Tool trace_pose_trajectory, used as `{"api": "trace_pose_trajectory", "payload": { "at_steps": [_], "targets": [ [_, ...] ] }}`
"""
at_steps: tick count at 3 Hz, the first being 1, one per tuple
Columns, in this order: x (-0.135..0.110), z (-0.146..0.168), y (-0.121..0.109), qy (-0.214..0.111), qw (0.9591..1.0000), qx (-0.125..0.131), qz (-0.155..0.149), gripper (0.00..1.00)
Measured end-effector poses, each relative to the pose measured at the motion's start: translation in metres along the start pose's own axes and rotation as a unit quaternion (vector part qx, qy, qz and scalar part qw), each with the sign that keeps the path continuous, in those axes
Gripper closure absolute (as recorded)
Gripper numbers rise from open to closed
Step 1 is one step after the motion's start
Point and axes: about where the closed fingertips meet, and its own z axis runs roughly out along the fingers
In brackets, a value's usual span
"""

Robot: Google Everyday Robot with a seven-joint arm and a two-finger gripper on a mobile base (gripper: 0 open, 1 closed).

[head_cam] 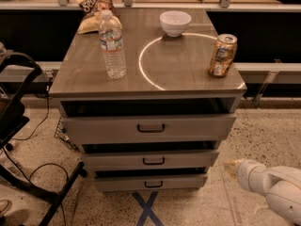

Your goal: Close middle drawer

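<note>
The cabinet has three grey wood-look drawer fronts stacked under its top. The middle drawer (154, 160) has the in-between width and a small dark bar pull, with a dark gap above its front. The top drawer (150, 127) stands out further than it. My gripper (233, 167) is the pale tip of the white arm at the lower right, just right of the middle drawer's right end and apart from it, low over the floor.
On the cabinet top (183, 72) stand a water bottle (112, 44), a white bowl (175, 22), a soda can (223, 55) and a chip bag (95, 4). The bottom drawer (151, 182) is the narrowest. A black stand and cables (28, 173) lie at the left. Blue tape X (148, 208) marks the floor.
</note>
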Motion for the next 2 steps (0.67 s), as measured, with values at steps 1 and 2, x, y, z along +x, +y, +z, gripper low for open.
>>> {"api": "trace_pose_trajectory", "payload": {
  "at_steps": [1, 2],
  "targets": [
    [0.040, -0.064, -0.016, 0.037, 0.9979, 0.039, 0.036, 1.00],
    [0.087, -0.156, -0.034, 0.096, 0.9874, 0.099, 0.077, 1.00]
  ]
}}
